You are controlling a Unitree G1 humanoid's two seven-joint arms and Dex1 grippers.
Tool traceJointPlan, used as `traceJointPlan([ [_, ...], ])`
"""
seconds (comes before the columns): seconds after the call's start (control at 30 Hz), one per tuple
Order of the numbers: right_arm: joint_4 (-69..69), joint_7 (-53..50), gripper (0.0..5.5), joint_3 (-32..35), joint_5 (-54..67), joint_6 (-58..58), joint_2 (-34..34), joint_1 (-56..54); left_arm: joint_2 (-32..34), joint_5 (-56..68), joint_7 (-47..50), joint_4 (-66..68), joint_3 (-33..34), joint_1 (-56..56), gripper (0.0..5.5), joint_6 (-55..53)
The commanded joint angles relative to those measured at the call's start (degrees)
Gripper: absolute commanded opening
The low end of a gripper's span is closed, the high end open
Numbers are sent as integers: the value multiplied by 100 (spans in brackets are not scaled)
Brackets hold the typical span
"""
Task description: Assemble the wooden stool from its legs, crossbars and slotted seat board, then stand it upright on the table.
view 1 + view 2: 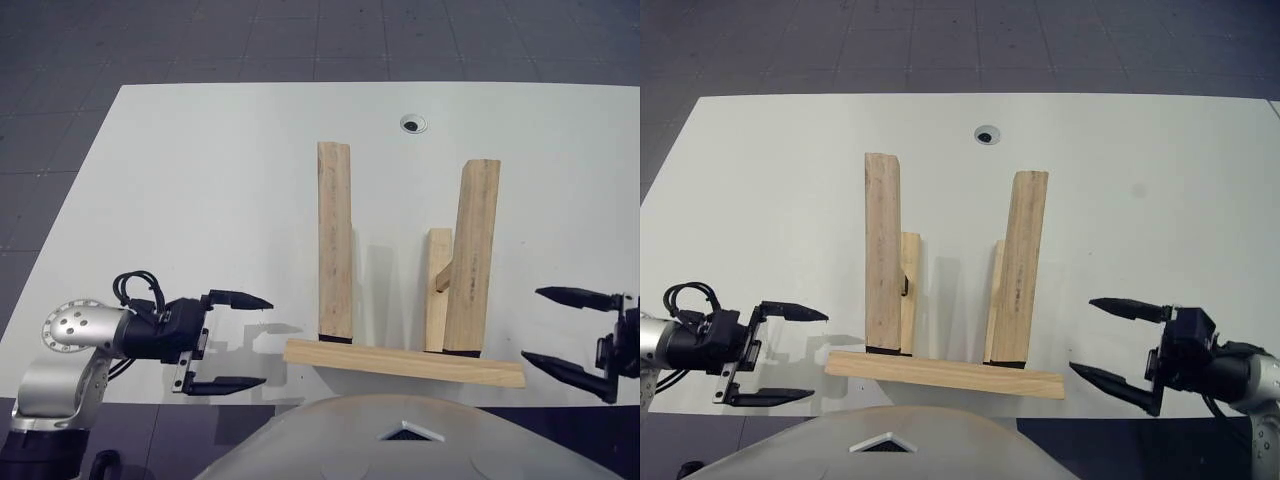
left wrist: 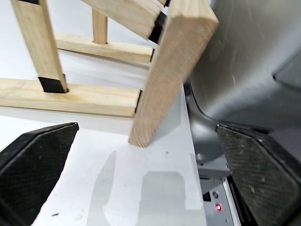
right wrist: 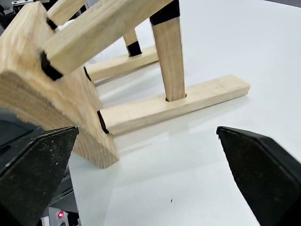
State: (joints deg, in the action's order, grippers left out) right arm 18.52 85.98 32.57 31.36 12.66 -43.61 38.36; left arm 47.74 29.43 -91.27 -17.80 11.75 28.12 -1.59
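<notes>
Finds one white table (image 1: 180, 200), bearing one stool (image 1: 470, 260) near its front edge. Looks joined already, so seems to leave only the standing-up to do. Lies tipped over rather than upright: rests on the edge of the one seat board (image 1: 400, 362), set along the table's near edge, with the legs (image 1: 335, 240) pointing away across the top. Puts the board's two ends within reach, one on each side, probably to let the stool be swung up from there.

Counts four legs: two uppermost, two beneath, flat on the table.

Flanks the board with two tools: left tool (image 1: 266, 341) just off its left end, right tool (image 1: 530, 325) just off its right end. Both spread wide, holding nothing, touching no wood. Seems set that way to close on the board from both ends at once.

Shows two short crossbars (image 3: 169, 61) standing between lower and upper legs, with black bands at some joints. May hide more behind the legs, too screened to say.

Has one small round hole (image 1: 413, 123) far back in the table, well apart from everything else.
</notes>
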Motion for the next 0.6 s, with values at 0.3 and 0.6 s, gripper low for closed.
traceJointPlan([
  [0.3,-520,606,550,-369,-325,-737,-937,290,-248,-437,1016,-479,-992,-210,548,-78],
  [0.6,1223,146,550,-723,-214,-568,-818,547,-202,-340,1306,-755,-1268,-405,548,-317],
])
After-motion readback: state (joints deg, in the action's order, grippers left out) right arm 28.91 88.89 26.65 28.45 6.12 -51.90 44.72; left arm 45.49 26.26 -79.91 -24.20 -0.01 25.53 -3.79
